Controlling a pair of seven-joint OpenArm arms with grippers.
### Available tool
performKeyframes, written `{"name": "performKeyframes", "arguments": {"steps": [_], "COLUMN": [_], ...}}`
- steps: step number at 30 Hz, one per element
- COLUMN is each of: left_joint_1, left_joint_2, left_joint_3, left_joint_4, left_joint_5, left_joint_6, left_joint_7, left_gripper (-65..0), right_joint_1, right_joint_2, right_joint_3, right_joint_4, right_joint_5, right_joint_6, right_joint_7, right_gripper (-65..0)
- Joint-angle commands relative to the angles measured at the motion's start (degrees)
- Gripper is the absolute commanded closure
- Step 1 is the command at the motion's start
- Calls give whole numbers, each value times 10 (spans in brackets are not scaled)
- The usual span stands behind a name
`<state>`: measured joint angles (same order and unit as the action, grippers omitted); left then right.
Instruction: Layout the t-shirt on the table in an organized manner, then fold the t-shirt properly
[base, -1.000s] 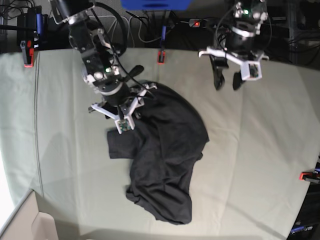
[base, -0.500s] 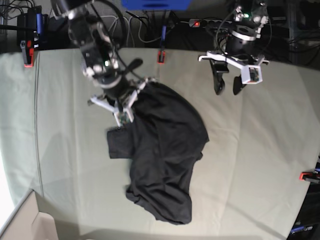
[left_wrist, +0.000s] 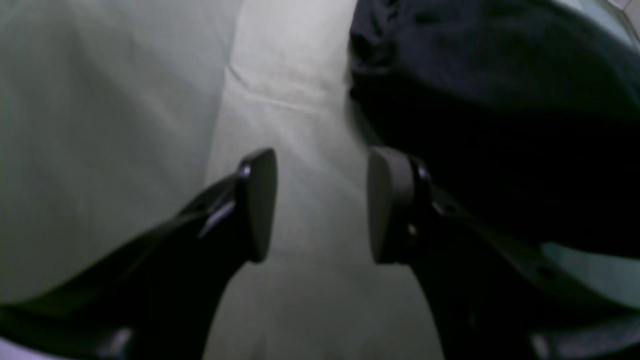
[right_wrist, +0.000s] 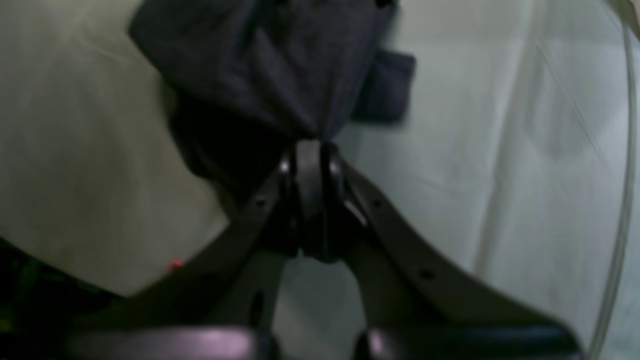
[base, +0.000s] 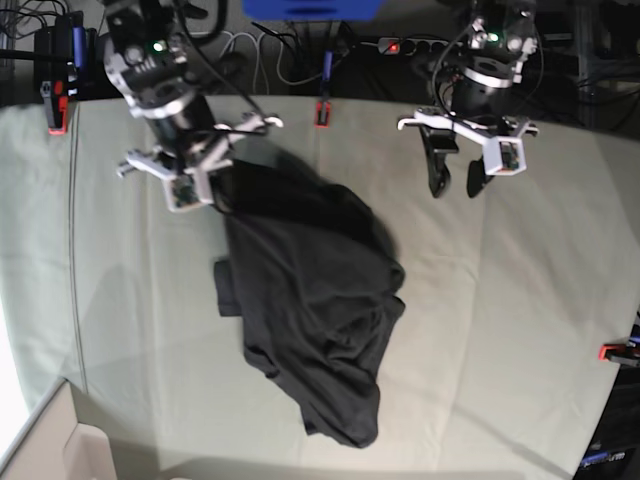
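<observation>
Across the table (base: 520, 300), pale creased cloth filling nearly the whole base view, the t-shirt (base: 310, 300) lay bunched from ten o'clock toward six. My right gripper (right_wrist: 311, 150) had its jaws pinched tight on a gathered edge of the fabric at ten o'clock. My left gripper (left_wrist: 320, 200), parted halfway and empty, hung over bare cloth at one o'clock, beside the shirt. Judging from this, I should lift slowly and drag outward so the layers unfurl flat. Red clamps (base: 323, 113) marked the far edge.

Both arms are black with silver collars and loose black cables. Each gripper, the left gripper (base: 455, 185) and right gripper (right_wrist: 310, 150), has black curved fingers (left_wrist: 257, 200) on white brackets.
</observation>
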<state>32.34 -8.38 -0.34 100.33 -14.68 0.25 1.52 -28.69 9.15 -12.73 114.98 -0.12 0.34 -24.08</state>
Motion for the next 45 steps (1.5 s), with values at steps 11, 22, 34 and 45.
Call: {"name": "performKeyframes", "arguments": {"steps": [11, 22, 34, 45], "left_joint_1": [-50, -181, -319, -304], "left_joint_2": [0, 26, 38, 38], "left_joint_3": [3, 7, 146, 144], "left_joint_4": [-16, -169, -364, -341], "left_joint_5": [-4, -4, -4, -4], "left_joint_6": [-4, -5, 0, 0], "left_joint_7": [-14, -14, -17, -17], "left_gripper": [-290, -462, -504, -506], "right_joint_1": [-71, -61, -61, -59], "right_joint_2": [-44, -43, -43, -32], "right_joint_3": [153, 157, 157, 158], "right_joint_4": [-35, -51, -50, -50], "right_joint_5": [1, 1, 0, 0], "right_joint_6": [-4, -3, -3, -3], "right_joint_7": [57, 56, 55, 55], "right_gripper": [0, 0, 0, 0]}}
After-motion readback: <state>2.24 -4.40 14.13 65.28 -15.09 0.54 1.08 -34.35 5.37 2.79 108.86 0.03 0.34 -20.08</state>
